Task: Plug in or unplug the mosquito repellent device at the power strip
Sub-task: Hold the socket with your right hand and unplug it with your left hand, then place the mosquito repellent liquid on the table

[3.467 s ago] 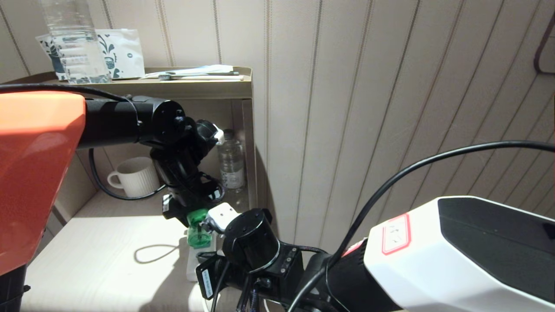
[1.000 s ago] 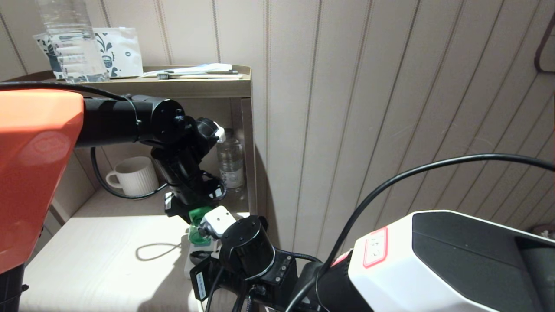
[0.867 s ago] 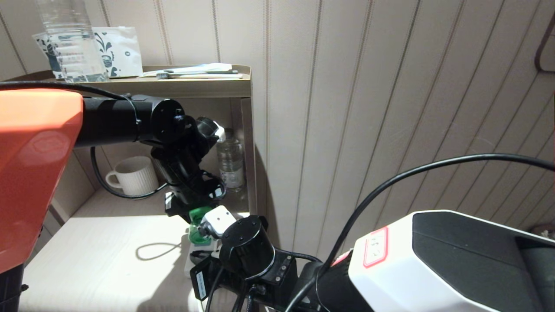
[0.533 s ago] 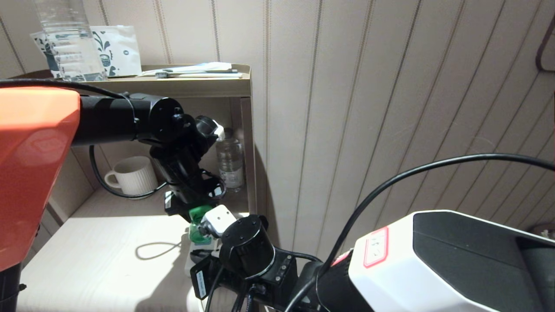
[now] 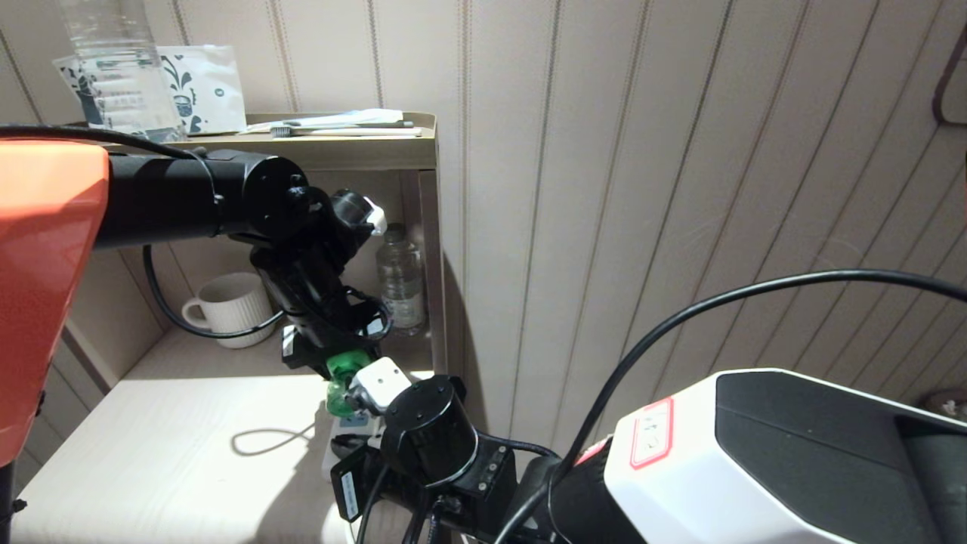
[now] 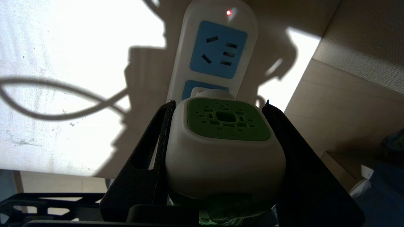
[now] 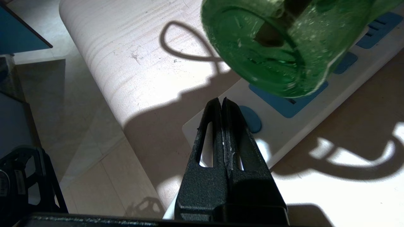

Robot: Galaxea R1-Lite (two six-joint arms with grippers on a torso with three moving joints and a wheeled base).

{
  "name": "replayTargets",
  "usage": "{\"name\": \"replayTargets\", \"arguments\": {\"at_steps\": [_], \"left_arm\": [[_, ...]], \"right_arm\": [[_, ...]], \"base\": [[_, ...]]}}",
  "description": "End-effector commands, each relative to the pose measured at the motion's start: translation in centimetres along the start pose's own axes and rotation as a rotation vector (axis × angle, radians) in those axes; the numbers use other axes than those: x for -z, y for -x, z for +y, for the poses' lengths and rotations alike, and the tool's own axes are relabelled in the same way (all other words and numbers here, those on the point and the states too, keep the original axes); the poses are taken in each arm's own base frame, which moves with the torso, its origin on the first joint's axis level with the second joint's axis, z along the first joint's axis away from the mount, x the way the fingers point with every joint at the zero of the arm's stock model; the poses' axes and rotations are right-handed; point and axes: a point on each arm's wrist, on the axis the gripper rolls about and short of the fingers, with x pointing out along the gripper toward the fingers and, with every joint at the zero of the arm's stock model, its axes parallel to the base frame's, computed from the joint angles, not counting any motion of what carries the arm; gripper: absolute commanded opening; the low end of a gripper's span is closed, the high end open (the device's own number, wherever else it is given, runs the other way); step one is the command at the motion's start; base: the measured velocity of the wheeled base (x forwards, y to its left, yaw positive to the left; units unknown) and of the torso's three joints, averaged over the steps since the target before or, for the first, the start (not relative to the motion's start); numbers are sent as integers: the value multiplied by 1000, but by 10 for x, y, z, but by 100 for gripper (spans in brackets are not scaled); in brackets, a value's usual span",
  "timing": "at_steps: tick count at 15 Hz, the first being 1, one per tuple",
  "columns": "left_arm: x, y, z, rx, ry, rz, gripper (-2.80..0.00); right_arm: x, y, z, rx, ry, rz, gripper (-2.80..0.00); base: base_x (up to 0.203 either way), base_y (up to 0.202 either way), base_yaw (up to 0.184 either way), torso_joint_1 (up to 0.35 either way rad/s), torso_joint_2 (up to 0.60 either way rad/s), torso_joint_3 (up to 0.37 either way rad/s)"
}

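The mosquito repellent device [image 6: 221,142], white with a green vented top, sits between the two black fingers of my left gripper [image 6: 219,103], which is shut on its sides. Its white plug end points at the second blue socket face of the power strip [image 6: 217,47], whose red light is on. The prongs are hidden. From the right wrist its green bottle [image 7: 277,47] hangs just over the power strip [image 7: 284,126]. My right gripper [image 7: 221,101] is shut and empty, tips at the strip's end beside a blue button [image 7: 251,118]. In the head view the device [image 5: 344,374] shows under the left wrist.
A white ribbed mug [image 5: 227,308] and a clear water bottle [image 5: 400,279] stand in the shelf niche behind the left arm. A larger bottle [image 5: 121,68] and a printed pouch [image 5: 208,87] sit on the upper shelf. The panelled wall [image 5: 642,189] rises close on the right.
The left arm has risen a little with the device still in its fingers. The right arm has come down and the power strip has stayed where it was.
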Motion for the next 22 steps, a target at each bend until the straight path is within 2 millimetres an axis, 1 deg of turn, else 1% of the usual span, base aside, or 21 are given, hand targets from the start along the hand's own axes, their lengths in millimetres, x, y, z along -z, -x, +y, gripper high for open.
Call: {"name": "replayTargets", "arguments": {"at_steps": [1,2,3,4,6,9,10,12,14,16,22], "left_arm": [[2,6,2,2,5,-3,-280],[2,12,2,10,3,-13,-280],[3,22,4,26,-6,-33,-280],[4,26,5,15,-11,-44,-280],[4,27,8,-19,-7,-63,-280],[-2,32,22,-60,28,-65,-280],[-4,34,27,-73,39,-61,-280],[-3,50,39,-74,48,-80,-280],[2,69,47,-61,46,-102,-280],[7,80,52,-58,50,-105,-280],[16,89,57,-58,50,-94,-280]], "right_arm": [[3,-2,-1,0,-1,7,-280],[3,-2,-1,1,-1,6,-280],[3,-2,-1,1,-1,4,-280],[3,-2,0,0,-1,5,-280],[2,-1,0,-1,1,2,-280],[-1,2,0,0,0,-6,-280],[-6,5,1,-2,1,-19,-280],[-18,12,3,-7,5,-51,-280],[-33,21,7,-17,10,-92,-280],[-46,32,11,-27,12,-132,-280],[-80,70,21,-43,28,-214,-280]], "base": [[0,0,0,0,0,0],[0,0,0,0,0,0],[0,0,0,0,0,0],[0,0,0,0,0,0],[0,0,0,0,0,0],[0,0,0,0,0,0],[0,0,0,0,0,0],[0,0,0,0,0,0],[0,0,0,0,0,0],[0,0,0,0,0,0],[0,0,0,0,0,0]]}}
